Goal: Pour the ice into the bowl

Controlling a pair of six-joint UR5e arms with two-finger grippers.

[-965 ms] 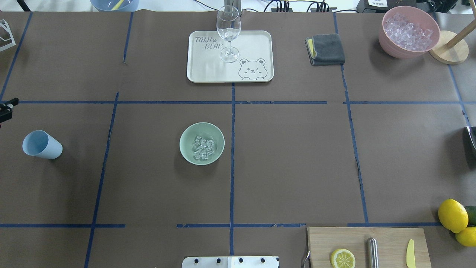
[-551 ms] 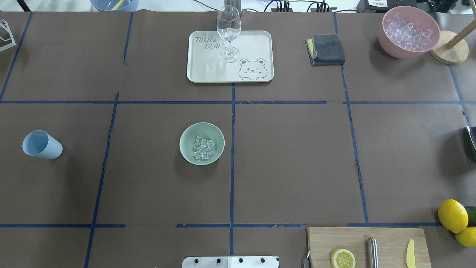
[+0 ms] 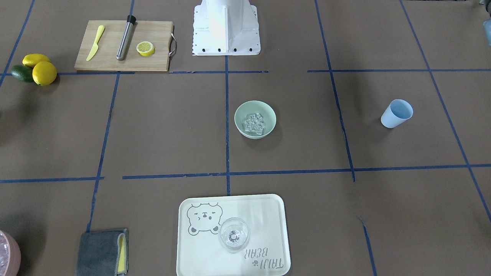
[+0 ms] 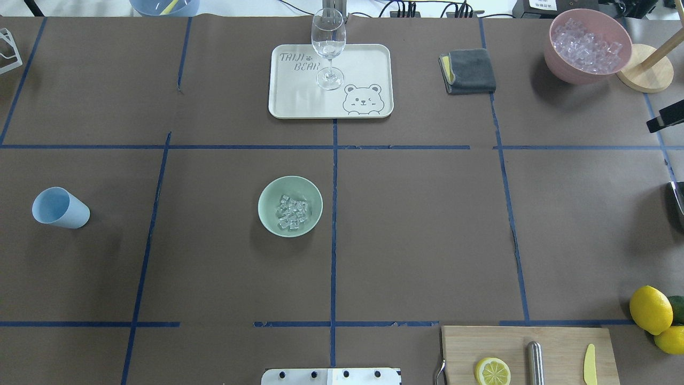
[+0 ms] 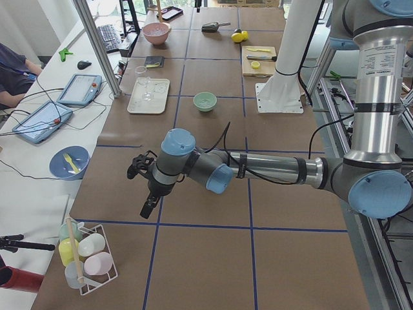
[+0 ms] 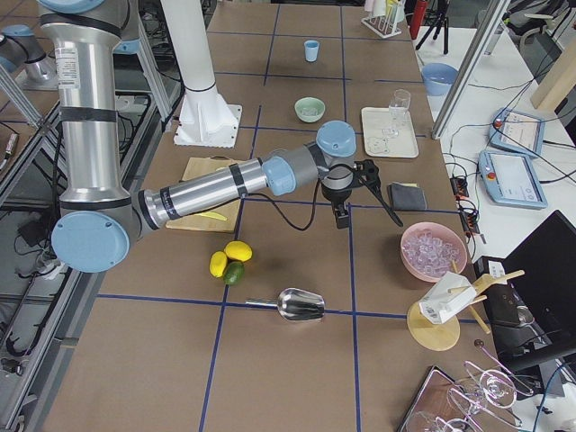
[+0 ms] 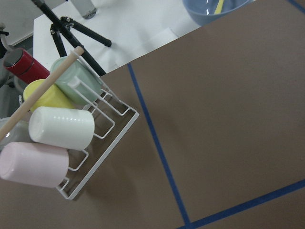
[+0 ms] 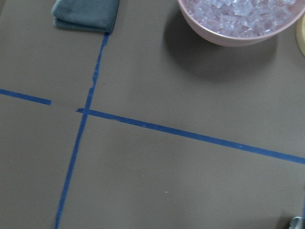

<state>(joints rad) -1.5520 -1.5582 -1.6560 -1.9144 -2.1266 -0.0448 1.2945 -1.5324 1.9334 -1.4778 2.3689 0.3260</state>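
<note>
The ice (image 4: 292, 213) lies heaped inside the mint-green bowl (image 4: 270, 195) near the table's middle, the blue cup (image 4: 60, 207) stands empty well aside, and the left gripper (image 5: 146, 194) and right gripper (image 6: 367, 211) hover clear of both, whether their fingers are apart I cannot tell.

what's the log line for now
ice: in bowl | blue cup: upright, apart | left end effector, right end effector: away from bowl

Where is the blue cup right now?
In the overhead view the blue cup sits on the table's left side, well left of the green bowl.
</note>
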